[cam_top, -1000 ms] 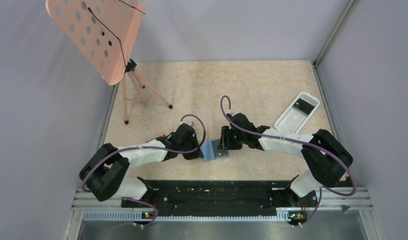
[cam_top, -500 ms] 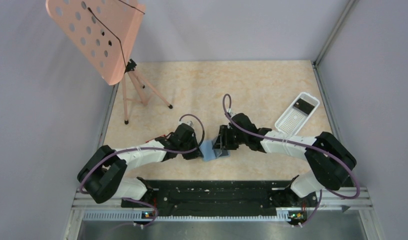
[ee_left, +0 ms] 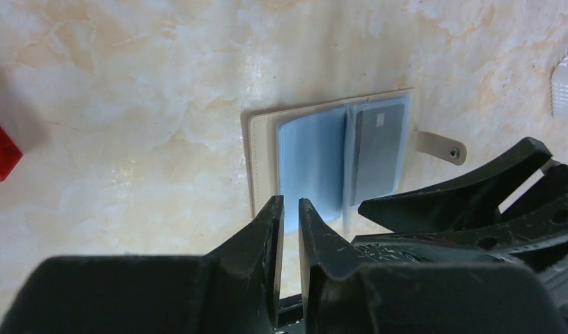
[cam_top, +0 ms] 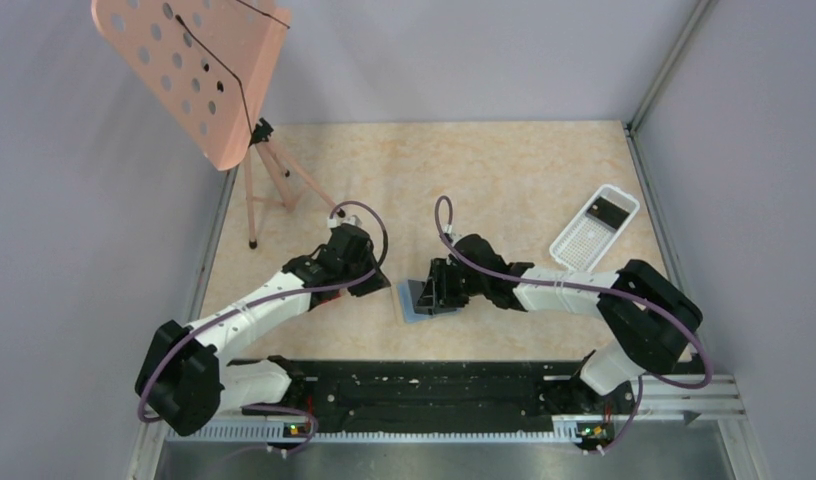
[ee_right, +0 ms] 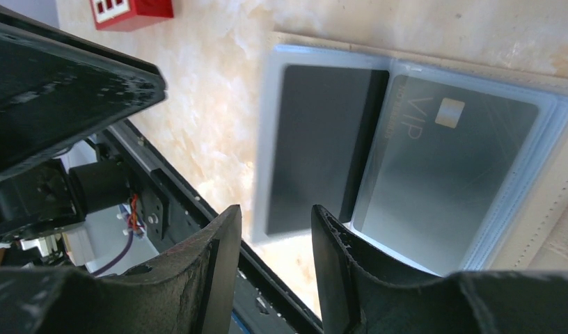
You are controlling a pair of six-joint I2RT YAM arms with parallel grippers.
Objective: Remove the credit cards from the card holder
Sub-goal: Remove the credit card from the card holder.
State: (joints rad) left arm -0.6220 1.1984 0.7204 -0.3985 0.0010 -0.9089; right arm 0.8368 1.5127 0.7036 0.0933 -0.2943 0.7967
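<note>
Matte credit cards [ee_right: 445,177], glossy card holder [ee_right: 271,139]

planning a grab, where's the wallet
Top view: the wallet lies open at the table's near middle, right pincer over it, left pincer to its left.

White links [cam_top: 254,303], black joints [cam_top: 189,378], purple cables [cam_top: 439,213] — scuffed black left end effector [ee_left: 288,209].

The card holder [cam_top: 412,300] lies open on the desk [cam_top: 504,170], credit cards [ee_right: 445,170] in its panels; the tray [cam_top: 579,240] lies well right. A stand [cam_top: 194,70] rises behind, far left.
</note>
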